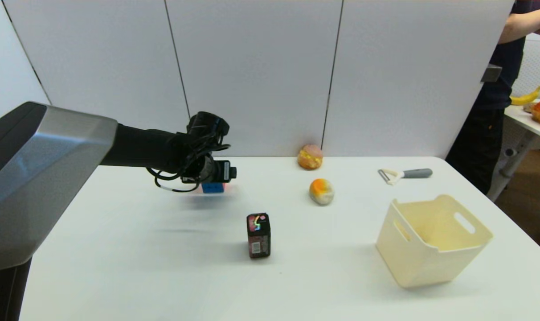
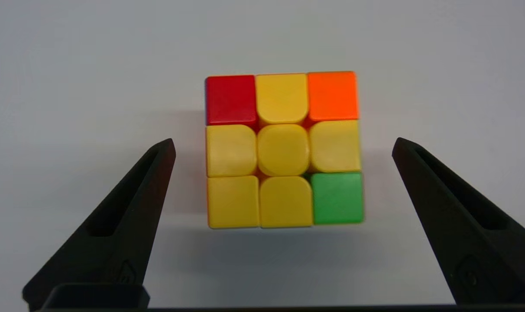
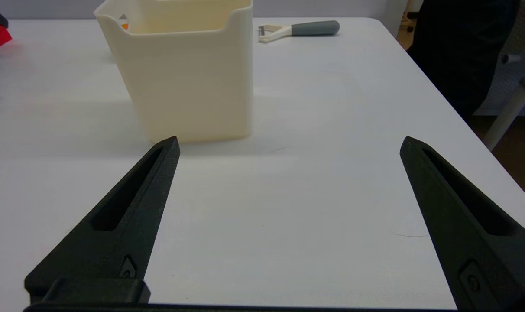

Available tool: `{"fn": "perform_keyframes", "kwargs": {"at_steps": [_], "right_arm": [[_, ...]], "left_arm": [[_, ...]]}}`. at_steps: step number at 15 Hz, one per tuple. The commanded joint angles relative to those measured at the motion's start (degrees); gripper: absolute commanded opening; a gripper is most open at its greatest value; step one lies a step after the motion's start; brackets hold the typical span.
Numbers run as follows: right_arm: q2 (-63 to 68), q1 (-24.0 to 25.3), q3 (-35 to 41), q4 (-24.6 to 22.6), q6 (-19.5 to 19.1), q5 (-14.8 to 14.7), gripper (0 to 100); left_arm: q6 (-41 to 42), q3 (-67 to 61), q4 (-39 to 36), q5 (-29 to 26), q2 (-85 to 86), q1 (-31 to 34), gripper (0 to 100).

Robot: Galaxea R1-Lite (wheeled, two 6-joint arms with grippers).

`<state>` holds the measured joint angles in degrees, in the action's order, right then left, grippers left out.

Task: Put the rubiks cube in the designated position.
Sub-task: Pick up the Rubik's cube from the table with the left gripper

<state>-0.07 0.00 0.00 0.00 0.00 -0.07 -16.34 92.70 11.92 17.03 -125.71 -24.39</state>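
The left gripper [image 2: 283, 143] is positioned directly above the rubiks cube [image 2: 283, 149], its fingers [image 2: 134, 216] spread wide on either side of the cube and holding nothing. The cube rests on the white desk [image 1: 163, 267], behind and to the left of the small black printed box [image 1: 258, 235]. The right gripper [image 3: 288, 143] is parked low over the desk near the cream basket [image 3: 189, 78], fingers wide apart and empty.

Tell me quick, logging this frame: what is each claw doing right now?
Left claw: open, above the rubiks cube, holding nothing.
Right claw: open, empty, low over the table near the cream bin.
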Motion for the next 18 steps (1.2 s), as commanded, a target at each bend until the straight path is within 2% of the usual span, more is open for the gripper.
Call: {"fn": "perform_keyframes", "kwargs": {"at_steps": [1,14,15,18], "right_arm": [[0.1,0.0,0.0,0.0,0.0,0.0,100],[0.1,0.0,0.0,0.0,0.0,0.0,100],[0.1,0.0,0.0,0.0,0.0,0.0,100],[0.1,0.0,0.0,0.0,0.0,0.0,100]], "left_arm": [[-0.3,0.4,-0.1,0.1,-1.2,0.7,100],[-0.7,1.0,-0.4,-0.6,-1.6,1.2,100],[-1.0,0.8,-0.6,-0.5,-1.6,1.2,0],[-1.2,1.0,-0.9,-0.5,-1.6,1.2,0]]}}
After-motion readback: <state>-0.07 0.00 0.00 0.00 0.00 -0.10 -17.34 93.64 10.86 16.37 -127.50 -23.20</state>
